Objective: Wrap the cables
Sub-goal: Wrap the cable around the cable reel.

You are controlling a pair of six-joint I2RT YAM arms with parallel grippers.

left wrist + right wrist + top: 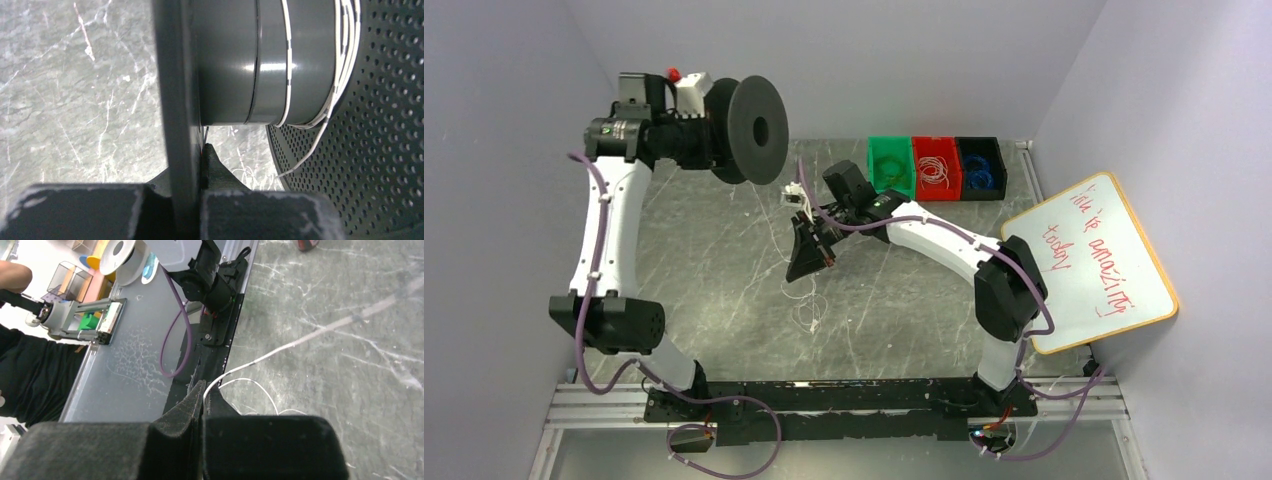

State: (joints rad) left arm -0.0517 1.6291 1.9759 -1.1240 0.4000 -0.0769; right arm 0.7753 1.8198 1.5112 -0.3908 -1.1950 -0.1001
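Three bins line the marbled grey surface's (704, 260) far edge: a green bin (873, 165) with green wire (889, 178), a red bin (918, 150) with whitish coils (934, 172), a black bin (997, 150) with blue wire (981, 177); a whiteboard (1089, 262) leans at the right edge; my left claw (187, 170) pinches the perforated black spool (749, 130) by its flange; my right claw (204, 392) is closed on the hair-thin cables (280, 347), curls lying mid-surface.

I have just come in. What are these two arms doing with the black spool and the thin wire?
The left gripper holds the big black spool by one of its side discs, above the table. The right gripper is shut on the thin whitish wire. A few turns already lie on the spool's hub, and loose curls lie on the table.
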